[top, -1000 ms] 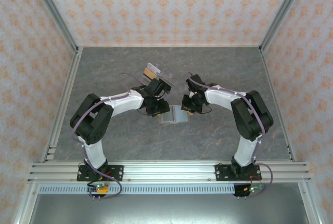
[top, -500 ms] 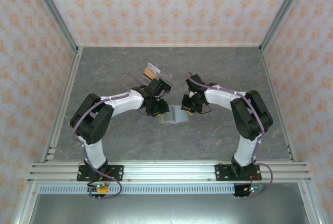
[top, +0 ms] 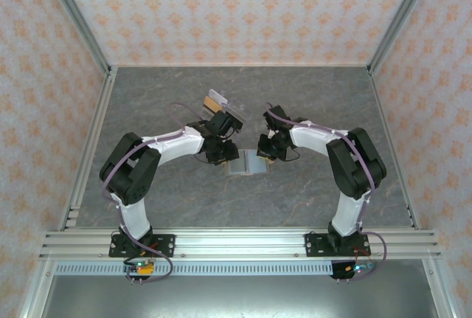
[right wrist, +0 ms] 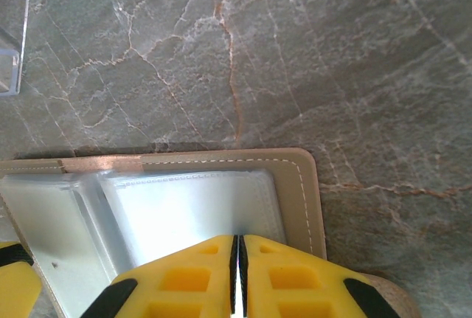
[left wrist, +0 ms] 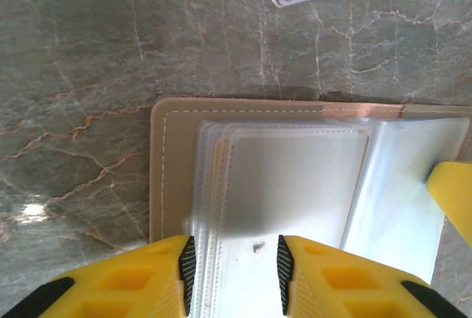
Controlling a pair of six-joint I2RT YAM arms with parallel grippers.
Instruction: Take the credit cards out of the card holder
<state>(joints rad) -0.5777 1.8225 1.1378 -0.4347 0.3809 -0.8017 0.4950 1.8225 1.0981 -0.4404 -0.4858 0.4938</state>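
The tan, clear-sleeved card holder [left wrist: 168,178] lies open and flat.

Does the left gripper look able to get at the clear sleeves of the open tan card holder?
Likely yes. The left gripper is open over the left edge of the clear sleeves, nothing covers them there, and the shut right gripper sits at the other half of the card holder.
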